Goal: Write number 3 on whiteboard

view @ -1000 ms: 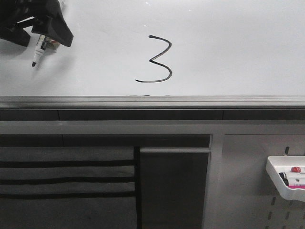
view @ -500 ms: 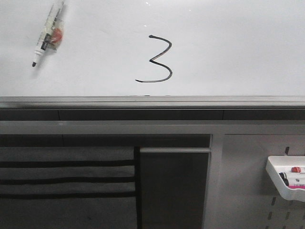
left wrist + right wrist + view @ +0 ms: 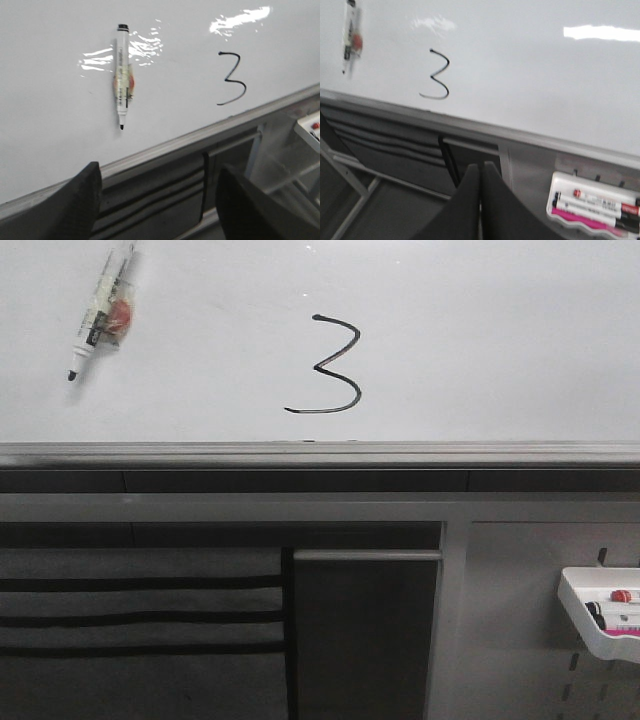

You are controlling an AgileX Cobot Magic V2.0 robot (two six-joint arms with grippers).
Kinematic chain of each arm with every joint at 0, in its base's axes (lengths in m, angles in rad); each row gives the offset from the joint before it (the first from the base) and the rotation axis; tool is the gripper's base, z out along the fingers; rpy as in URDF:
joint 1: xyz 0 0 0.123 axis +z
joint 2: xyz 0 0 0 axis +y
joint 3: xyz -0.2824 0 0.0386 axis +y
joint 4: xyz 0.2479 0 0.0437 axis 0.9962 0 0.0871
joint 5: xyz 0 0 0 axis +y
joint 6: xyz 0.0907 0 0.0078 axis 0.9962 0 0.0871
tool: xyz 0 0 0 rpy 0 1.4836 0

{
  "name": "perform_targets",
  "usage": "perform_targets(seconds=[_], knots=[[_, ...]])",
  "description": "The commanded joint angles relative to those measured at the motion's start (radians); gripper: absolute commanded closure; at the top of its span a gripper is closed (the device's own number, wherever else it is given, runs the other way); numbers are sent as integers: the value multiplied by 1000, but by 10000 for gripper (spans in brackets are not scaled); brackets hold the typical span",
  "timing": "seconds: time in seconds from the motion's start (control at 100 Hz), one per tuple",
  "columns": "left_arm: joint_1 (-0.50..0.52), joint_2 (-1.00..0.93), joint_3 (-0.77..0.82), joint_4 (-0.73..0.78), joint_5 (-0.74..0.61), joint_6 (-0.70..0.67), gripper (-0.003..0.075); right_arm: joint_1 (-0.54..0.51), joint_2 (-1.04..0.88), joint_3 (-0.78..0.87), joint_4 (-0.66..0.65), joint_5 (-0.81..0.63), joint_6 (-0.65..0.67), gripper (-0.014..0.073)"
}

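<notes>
A thin black number 3 (image 3: 330,366) stands on the glossy whiteboard (image 3: 500,340), just above its grey edge rail (image 3: 320,453). It also shows in the left wrist view (image 3: 231,79) and the right wrist view (image 3: 437,75). A white marker (image 3: 98,310) with a black tip sticks to the board at the far left, uncapped, tip down; it shows in the left wrist view (image 3: 121,75) too. My left gripper (image 3: 160,192) is open and empty, back from the board. My right gripper (image 3: 480,172) is shut and empty, low below the rail. Neither gripper shows in the front view.
A white tray (image 3: 603,612) with several markers hangs on the grey perforated panel (image 3: 520,640) at the lower right, also in the right wrist view (image 3: 592,204). Dark cabinet fronts and a metal handle bar (image 3: 366,554) lie below the rail.
Two seconds ago my left gripper was at the marker on the board's upper left. It has let go and pulled out of the front view; the marker stays on the board.
</notes>
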Motion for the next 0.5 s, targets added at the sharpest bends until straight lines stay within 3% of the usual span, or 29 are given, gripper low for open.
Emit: perform_targets(seconds=[0.0,0.14,0.49], knots=[[1,-66,63,-16,-258,-24,306,-6,-45,14,-23,-173,4,668],[1,-136,187,-63,-471,-24,323,-6,-75,25,-23,-187,4,668],[1,-141,354,-63,-484,-24,334,-6,-75,25,-23,-185,4,668]])
